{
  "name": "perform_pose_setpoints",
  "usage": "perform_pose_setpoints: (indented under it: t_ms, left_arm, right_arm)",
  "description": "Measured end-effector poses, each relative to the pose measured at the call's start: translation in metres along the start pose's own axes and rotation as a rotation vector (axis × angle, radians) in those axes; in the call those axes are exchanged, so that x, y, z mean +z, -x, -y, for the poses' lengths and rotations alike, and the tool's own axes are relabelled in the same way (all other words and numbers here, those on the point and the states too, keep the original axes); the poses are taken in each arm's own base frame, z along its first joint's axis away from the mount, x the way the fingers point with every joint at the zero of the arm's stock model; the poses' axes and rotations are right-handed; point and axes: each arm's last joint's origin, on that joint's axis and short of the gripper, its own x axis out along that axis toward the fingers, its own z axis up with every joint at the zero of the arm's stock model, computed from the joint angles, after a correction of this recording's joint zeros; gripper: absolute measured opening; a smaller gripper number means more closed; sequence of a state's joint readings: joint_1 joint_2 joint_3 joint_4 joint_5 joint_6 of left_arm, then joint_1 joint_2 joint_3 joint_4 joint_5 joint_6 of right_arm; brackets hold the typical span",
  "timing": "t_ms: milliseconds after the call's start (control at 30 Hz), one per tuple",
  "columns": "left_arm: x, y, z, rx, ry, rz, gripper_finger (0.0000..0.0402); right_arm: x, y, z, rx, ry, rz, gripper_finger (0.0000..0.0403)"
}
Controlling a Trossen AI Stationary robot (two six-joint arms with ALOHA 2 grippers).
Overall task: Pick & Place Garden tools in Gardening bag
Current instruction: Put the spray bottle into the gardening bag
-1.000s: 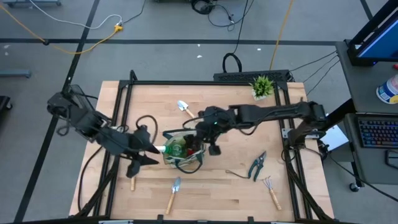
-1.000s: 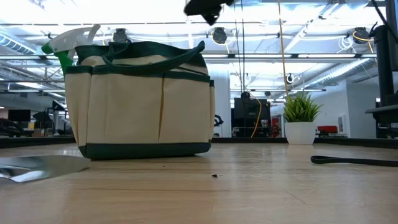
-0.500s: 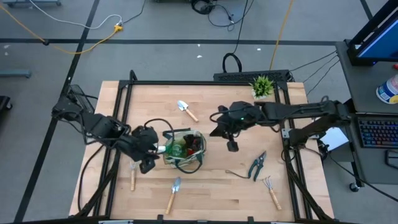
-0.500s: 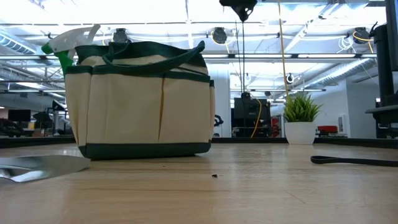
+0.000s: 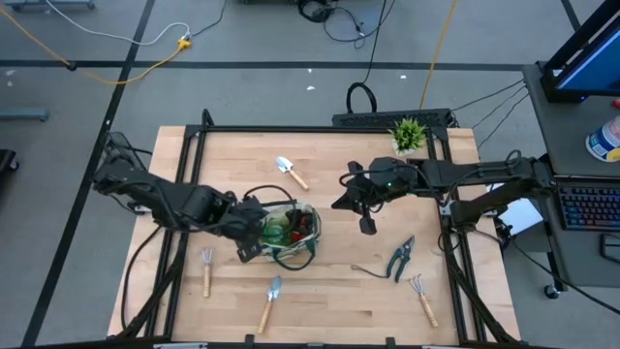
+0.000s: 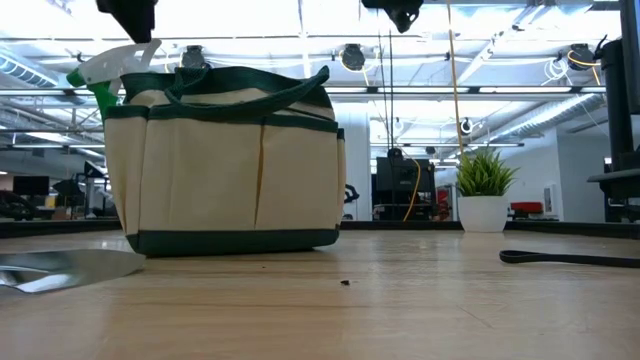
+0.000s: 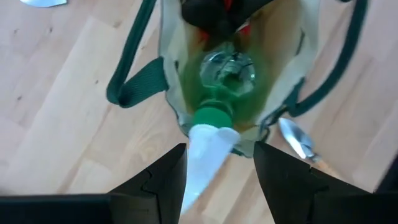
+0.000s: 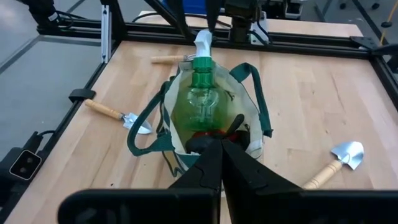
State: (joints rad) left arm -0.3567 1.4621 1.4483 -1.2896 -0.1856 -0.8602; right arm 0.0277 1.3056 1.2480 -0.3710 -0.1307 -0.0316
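We see the left gripper [image 5: 254, 244] above the bag's [image 5: 302, 244] left edge, fingers apart astride the spray bottle [image 7: 221, 87] nozzle. Right gripper [image 5: 365, 221] hovers right of bag, fingers together, empty.

I can read no words, labels, brand marks, numbers or signs in any of my views. The bag [image 5: 288, 234] shows plain fabric on its sides, and the spray bottle [image 8: 200, 99] inside it carries no label that I can make out. The monitor [image 5: 587, 53] and the keyboard [image 5: 588, 206] off to the right of the tabletop [image 5: 329, 281] are too small for any lettering to be read.
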Motion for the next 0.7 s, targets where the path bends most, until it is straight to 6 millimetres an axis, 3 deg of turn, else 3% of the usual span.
perform_pose_setpoints:
  t_ms: [467,700]
  left_arm:
    - [0.01,-0.006,-0.004,-0.04,-0.017,-0.036,0.0191]
    - [-0.004,0.023,-0.017,-0.036,0.087,-0.013,0.0191]
  right_arm:
    - [-0.001,0.0,0.0,0.001,0.001,-0.01,0.0]
    - [-0.001,0.0,0.0,-0.001,0.004,-0.011,0.0]
